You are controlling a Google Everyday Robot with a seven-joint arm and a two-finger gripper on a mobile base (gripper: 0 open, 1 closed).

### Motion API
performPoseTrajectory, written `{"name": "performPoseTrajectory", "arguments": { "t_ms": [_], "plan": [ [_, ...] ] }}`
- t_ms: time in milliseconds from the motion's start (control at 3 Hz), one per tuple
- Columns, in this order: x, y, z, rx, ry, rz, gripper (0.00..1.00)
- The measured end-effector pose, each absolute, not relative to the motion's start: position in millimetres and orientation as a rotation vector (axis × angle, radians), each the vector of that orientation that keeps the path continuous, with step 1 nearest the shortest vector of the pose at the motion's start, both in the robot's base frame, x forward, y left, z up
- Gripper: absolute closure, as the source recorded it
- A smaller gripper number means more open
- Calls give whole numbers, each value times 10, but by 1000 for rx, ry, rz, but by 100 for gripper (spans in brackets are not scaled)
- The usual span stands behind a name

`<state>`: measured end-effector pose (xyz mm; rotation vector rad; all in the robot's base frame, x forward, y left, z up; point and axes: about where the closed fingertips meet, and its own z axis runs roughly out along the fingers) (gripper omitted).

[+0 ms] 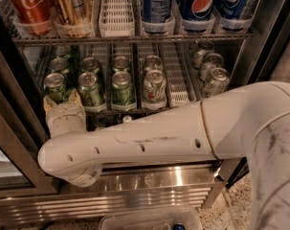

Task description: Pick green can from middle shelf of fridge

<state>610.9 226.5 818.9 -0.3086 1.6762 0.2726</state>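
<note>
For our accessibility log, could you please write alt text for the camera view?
The robot's hand is at the front-left green can on the middle shelf of the fridge. Its white arm crosses the view, and cola cans stand on the shelf above.

Likely a shop or canteen: a steel-based drinks fridge has racks packed with soda cans. The hand is at the middle shelf's front left.
</note>
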Motion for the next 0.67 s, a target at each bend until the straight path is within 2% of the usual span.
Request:
{"name": "performPoseTrajectory", "arguments": {
  "t_ms": [333,667],
  "plan": [
    [6126,2286,8179,-308,1675,276,62],
    [6126,2292,8178,-310,1674,277,85]
  ]
}}
